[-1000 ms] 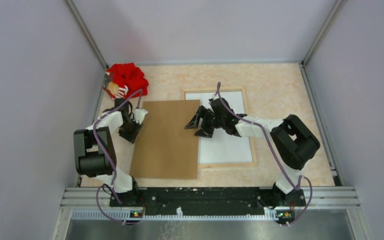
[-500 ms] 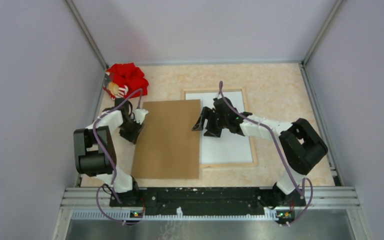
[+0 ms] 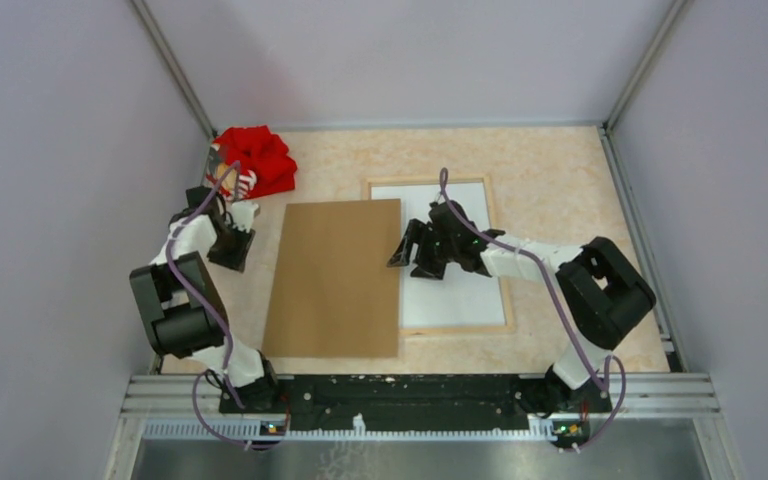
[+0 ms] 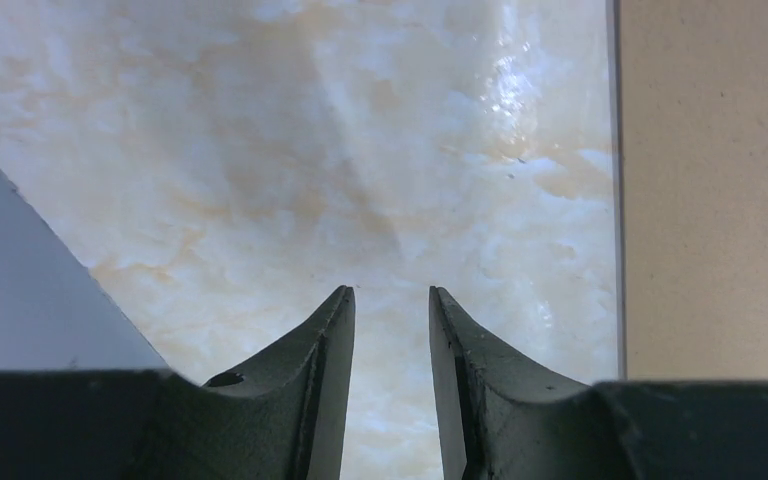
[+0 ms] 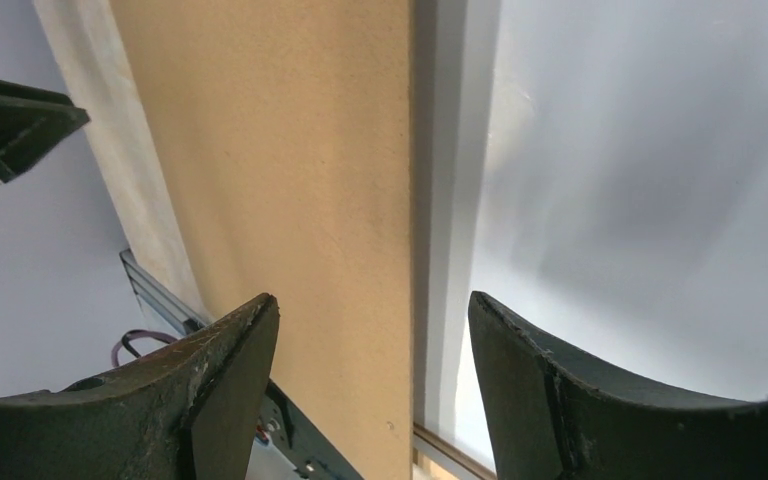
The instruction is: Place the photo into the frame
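**Marbled bench: left end effector withdrawn from the board, board now overlapping the frame**

Marbled beige bench (image 3: 560,160) carries three flat items in the overhead view. The thin-railed rectangular wooden frame (image 3: 455,329) lies at centre right, back side up. The white rectangle inside its rails is judged to be the photo (image 3: 460,290), lying face down. The plain brown rectangular backing board (image 3: 335,280) lies at centre left.

Changes over the last second:

1. The left end effector (image 3: 228,245) has left the board's left edge and moved toward the upper left. Its wrist view shows a narrow gap with nothing in it, above bare bench.
2. The board has shifted slightly right. Its right edge now lies past the frame's left rail, over the white rectangle.
3. The right end effector (image 3: 405,250) has drawn back a little toward the right. Its fingers stand wide apart and grip nothing, straddling the board's right edge.

Significance: the photo appears seated already. The board is free of both arms, and sliding it fully over the photo is judged to be the remaining step.
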